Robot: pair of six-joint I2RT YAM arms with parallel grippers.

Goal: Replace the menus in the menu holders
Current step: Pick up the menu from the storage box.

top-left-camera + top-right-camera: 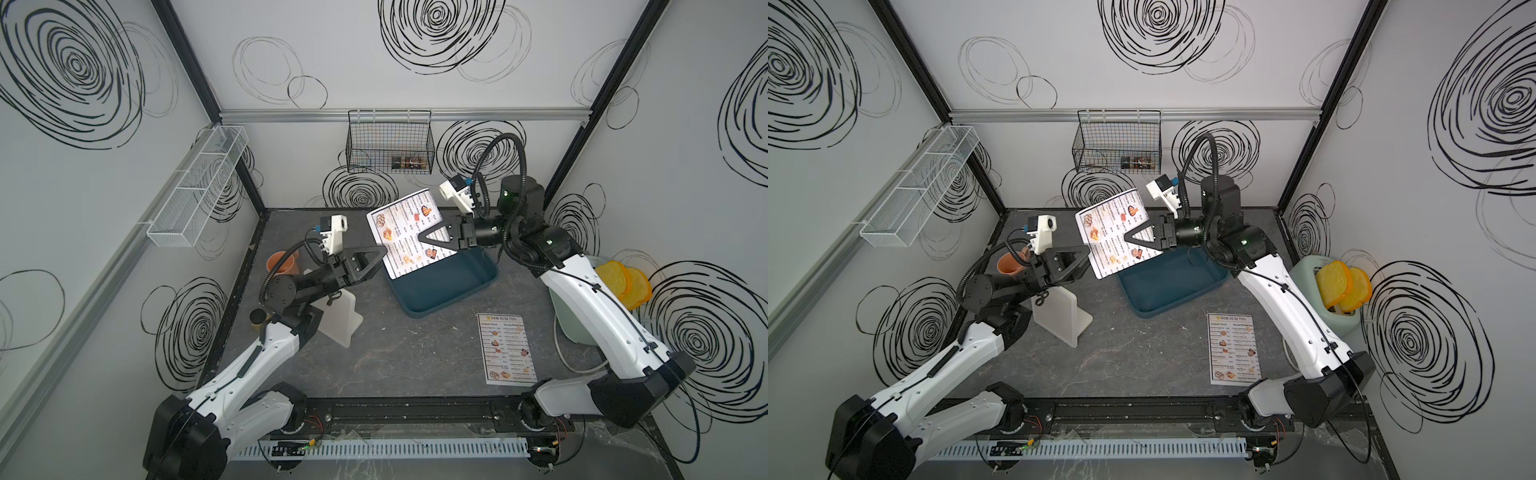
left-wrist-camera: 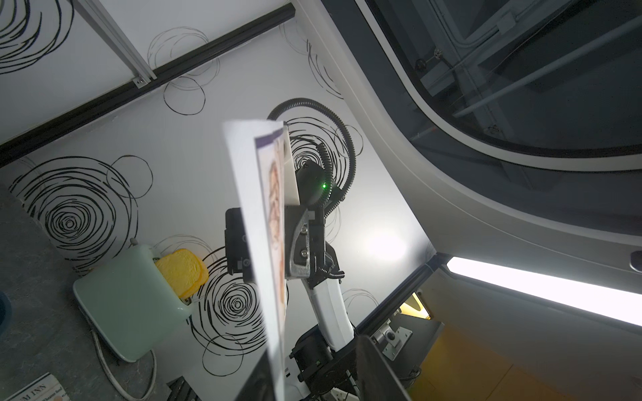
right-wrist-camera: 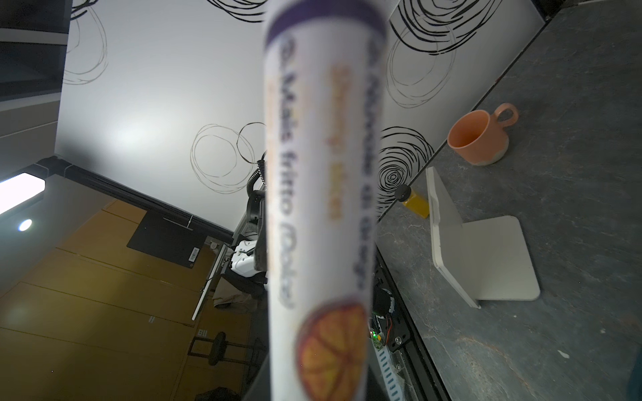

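We see the right end effector [image 1: 422,240] closed on a menu [image 1: 405,224], gripping it from its right edge. This held menu is raised off the bench [image 1: 395,361] and tilted, printed face up, with its lower edge over the far left part of the teal tray [image 1: 490,272]. We cannot tell whether the sheet touches the tray rim.

The left end effector [image 1: 382,250] is at the sheet's lower left edge. In the left wrist view the sheet [image 2: 267,264] runs edge-on between the fingers. One finger [image 2: 252,383] is against it and the other stands clear, so we record this end effector as partly open and not clamped.

The second menu [image 1: 506,348], headed DIM SUM INN, lies flat on the bench near the front right, well apart from the tray.

The white menu holder [image 1: 338,318] stands upright on the bench at the left, just beside the left arm. An orange mug [image 1: 282,262] sits behind it.
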